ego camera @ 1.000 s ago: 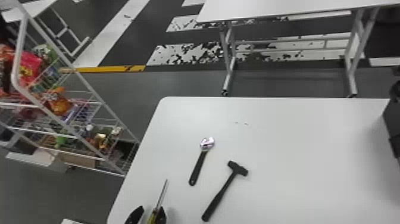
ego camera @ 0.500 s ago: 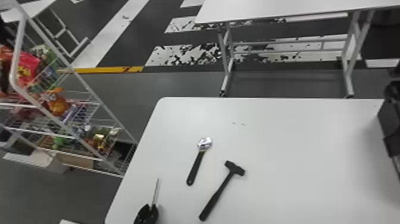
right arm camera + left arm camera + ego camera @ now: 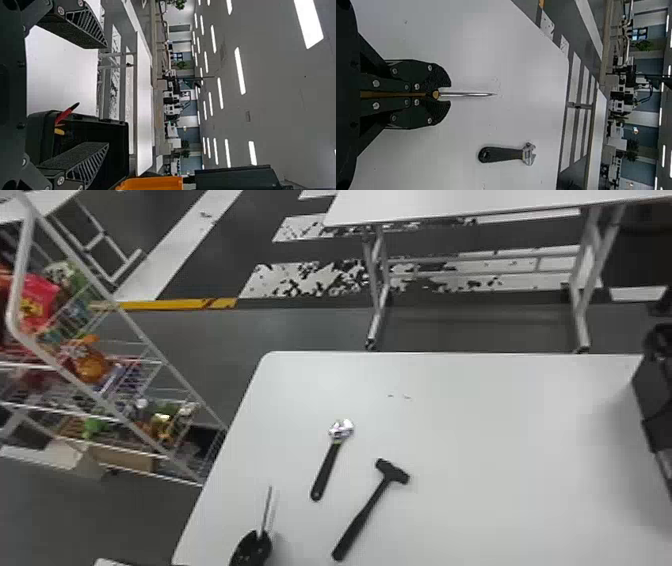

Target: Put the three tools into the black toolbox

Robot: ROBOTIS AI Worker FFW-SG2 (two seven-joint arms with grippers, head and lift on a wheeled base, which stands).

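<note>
At the near left of the table point(image 3: 500, 500), the screwdriver point(image 3: 267, 510) is pinched in the left gripper point(image 3: 259, 535). To its right are laid the wrench point(image 3: 327, 470) and hammer point(image 3: 362, 517); by the black toolbox point(image 3: 39, 132), the right gripper point(image 3: 107, 95) is spread wide, empty.

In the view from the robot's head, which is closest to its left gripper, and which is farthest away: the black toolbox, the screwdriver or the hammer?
1. Screwdriver: held in the left gripper.
2. Hammer: on the table, right of that gripper.
3. Black toolbox: far off at the right edge.
</note>
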